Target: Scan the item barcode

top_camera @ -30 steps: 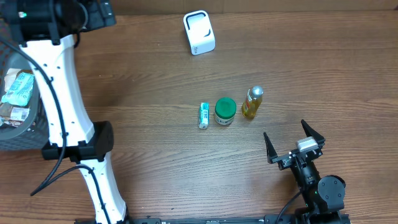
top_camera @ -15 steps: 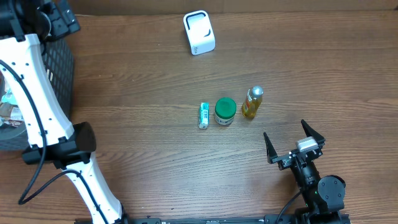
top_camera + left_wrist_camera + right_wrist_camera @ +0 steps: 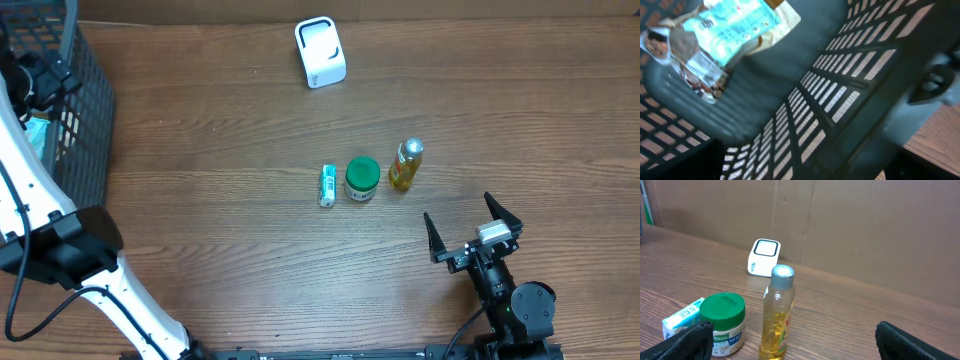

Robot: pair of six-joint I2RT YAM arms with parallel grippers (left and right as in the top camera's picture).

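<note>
Three items stand in a row mid-table: a small teal box [image 3: 327, 186], a green-lidded jar [image 3: 361, 179] and a yellow oil bottle [image 3: 405, 165]. The white scanner [image 3: 320, 52] sits at the far edge. My right gripper [image 3: 472, 232] rests open near the front, apart from the bottle [image 3: 778, 315], jar [image 3: 723, 324], box [image 3: 682, 319] and scanner [image 3: 764, 257] ahead of it. My left gripper [image 3: 805, 167] is open and empty over the black basket [image 3: 840, 100], looking down at a teal-and-brown packet [image 3: 725, 35] lying inside.
The black mesh basket [image 3: 85, 110] stands at the table's left edge with packets in it. The white left arm [image 3: 30, 190] reaches up along the left side. Cardboard walls back the table.
The left arm has swung leftward over the basket, uncovering the basket's mesh wall. The right arm and the items have not moved.
</note>
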